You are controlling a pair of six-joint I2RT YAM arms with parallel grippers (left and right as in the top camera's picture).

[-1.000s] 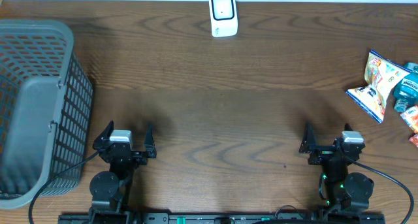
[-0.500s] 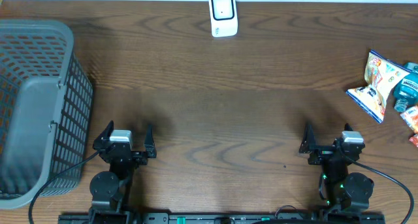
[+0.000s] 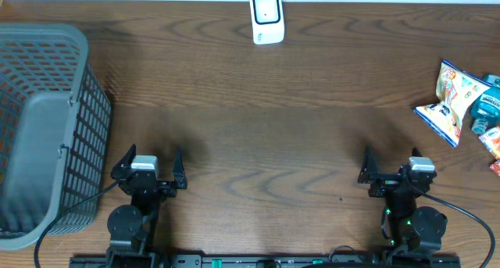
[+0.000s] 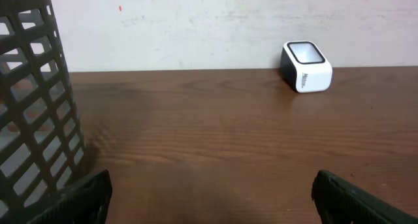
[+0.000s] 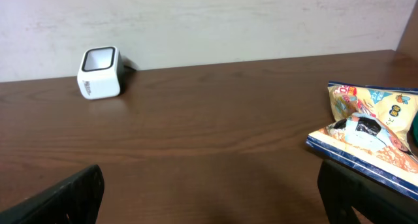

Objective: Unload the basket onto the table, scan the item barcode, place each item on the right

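Left gripper [image 3: 151, 163] and right gripper [image 3: 391, 170] hovered well above the table at the near edge, jaws spread wide. Left one was beside the gray basket [image 3: 47, 127]. Snack bag [image 3: 451, 101] (with other packets) lay at the right edge, well apart from the white scanner [image 3: 266, 18] at the back.

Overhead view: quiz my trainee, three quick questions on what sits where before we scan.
1. Which is nearer the snack bag: left gripper or right gripper?
2. The white barcode scanner stands: A) at the table's far edge B) between the grippers C) beside the snack bag.
3. True or false: the left gripper's fingers hold the snack bag.
Key: 1 right gripper; 2 A; 3 false.
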